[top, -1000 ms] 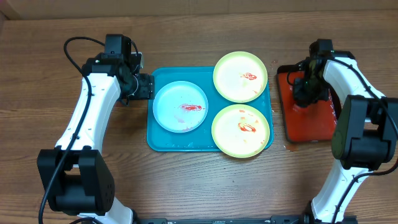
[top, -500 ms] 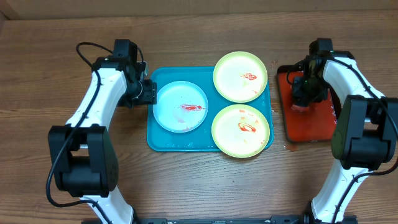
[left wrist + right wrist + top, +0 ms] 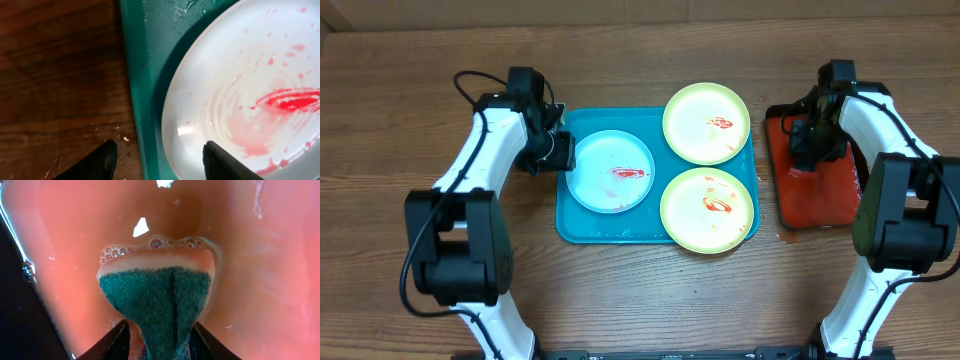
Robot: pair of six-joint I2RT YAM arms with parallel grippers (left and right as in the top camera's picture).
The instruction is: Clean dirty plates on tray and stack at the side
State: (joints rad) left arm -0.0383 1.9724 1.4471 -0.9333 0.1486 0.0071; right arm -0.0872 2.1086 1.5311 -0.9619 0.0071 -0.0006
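The turquoise tray point(image 3: 582, 228) holds three plates with red sauce smears: a blue-white plate point(image 3: 610, 171) on the left, and two yellow-green plates at back right point(image 3: 707, 122) and front right point(image 3: 708, 210). My left gripper point(image 3: 560, 152) is open at the tray's left rim. In the left wrist view, its fingers point(image 3: 159, 146) straddle the tray rim point(image 3: 135, 90) and the edge of the blue-white plate point(image 3: 240, 85). My right gripper point(image 3: 808, 145) is part open around a green and orange sponge point(image 3: 155, 292), folded between the fingers point(image 3: 160, 326), and presses it into soapy water.
A smaller red tray point(image 3: 820, 205) with a dark rim sits right of the turquoise tray and holds the water; it fills the right wrist view point(image 3: 260, 255). Bare wooden table point(image 3: 620, 300) lies in front of and left of the trays.
My left gripper has moved right, from beside the tray to over its left rim and the blue-white plate's edge. The right gripper has stayed in the red tray.
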